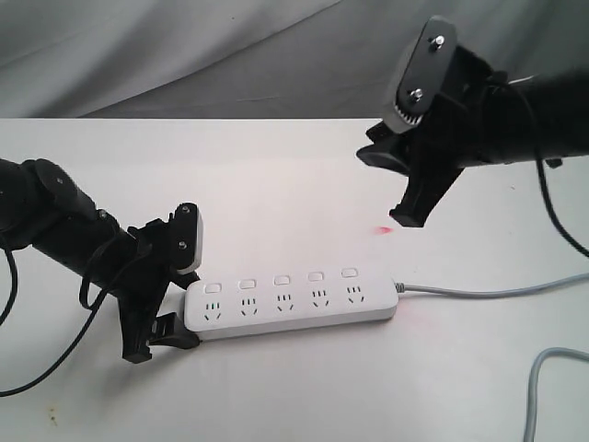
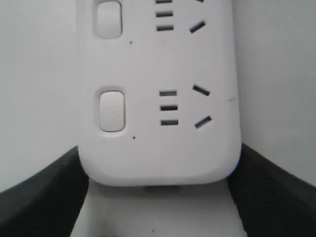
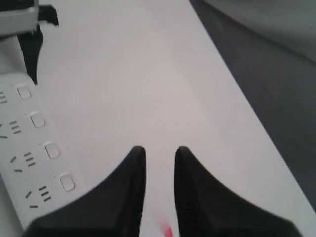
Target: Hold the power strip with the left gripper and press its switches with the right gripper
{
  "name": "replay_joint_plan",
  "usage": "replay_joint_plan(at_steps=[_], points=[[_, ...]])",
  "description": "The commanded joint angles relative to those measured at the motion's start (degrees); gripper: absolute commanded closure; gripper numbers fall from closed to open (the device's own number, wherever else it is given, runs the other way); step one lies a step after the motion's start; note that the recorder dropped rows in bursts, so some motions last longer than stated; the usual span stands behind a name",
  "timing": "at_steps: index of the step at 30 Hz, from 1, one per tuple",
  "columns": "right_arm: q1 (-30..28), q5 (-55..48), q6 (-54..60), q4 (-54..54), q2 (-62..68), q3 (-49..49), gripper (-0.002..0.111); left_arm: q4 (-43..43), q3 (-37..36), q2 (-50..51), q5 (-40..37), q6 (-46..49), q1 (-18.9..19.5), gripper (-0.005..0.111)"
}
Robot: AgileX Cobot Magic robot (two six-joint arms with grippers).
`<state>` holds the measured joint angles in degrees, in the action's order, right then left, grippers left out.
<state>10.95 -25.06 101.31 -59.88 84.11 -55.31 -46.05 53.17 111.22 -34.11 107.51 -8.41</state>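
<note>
Two matte black jaws of the left gripper (image 1: 182, 299) pinch the rounded end of the power strip (image 1: 294, 304), a smooth white plastic bar lying flat on the white table (image 1: 276, 175), its five small rounded-rectangle switches (image 1: 282, 280) in a row. The right gripper (image 1: 409, 214), its ribbed jaws drawn almost together on nothing, hangs clear of the strip near the end where the grey cord (image 1: 479, 294) leaves.

A smooth white table (image 1: 276, 166) lies under soft light; behind its far edge hangs a creased grey cloth backdrop (image 1: 184, 46). A small red glow (image 1: 383, 229) marks the table's top.
</note>
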Motion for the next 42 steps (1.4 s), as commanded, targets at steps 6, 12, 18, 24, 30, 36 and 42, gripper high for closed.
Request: replay_joint_plan(at_steps=[6, 12, 18, 24, 30, 36, 42], points=[[0.0, 2.9, -1.9, -4.5, -22.4, 14.0, 0.108, 2.1, -0.5, 1.1, 0.8, 0.8, -0.2, 0.06], [0.0, 9.8, -2.2, -8.3, -37.0, 26.2, 0.108, 2.1, -0.5, 1.1, 0.8, 0.8, -0.2, 0.06], [0.0, 17.1, -2.4, -9.4, -44.6, 33.5, 0.108, 2.1, -0.5, 1.1, 0.8, 0.8, -0.2, 0.06], [0.0, 18.4, -2.4, -9.8, -45.9, 34.3, 0.108, 2.1, -0.5, 1.1, 0.8, 0.9, -0.2, 0.06], [0.0, 18.4, -2.4, -9.8, -46.4, 34.3, 0.108, 2.1, -0.5, 1.1, 0.8, 0.9, -0.2, 0.06], [-8.5, 20.6, -4.4, -11.6, -64.2, 40.1, 0.108, 2.1, -0.5, 1.1, 0.9, 0.8, -0.2, 0.06], [-21.7, 18.6, -6.1, -16.1, -78.5, 43.8, 0.108, 2.1, -0.5, 1.1, 0.9, 0.9, -0.2, 0.06]])
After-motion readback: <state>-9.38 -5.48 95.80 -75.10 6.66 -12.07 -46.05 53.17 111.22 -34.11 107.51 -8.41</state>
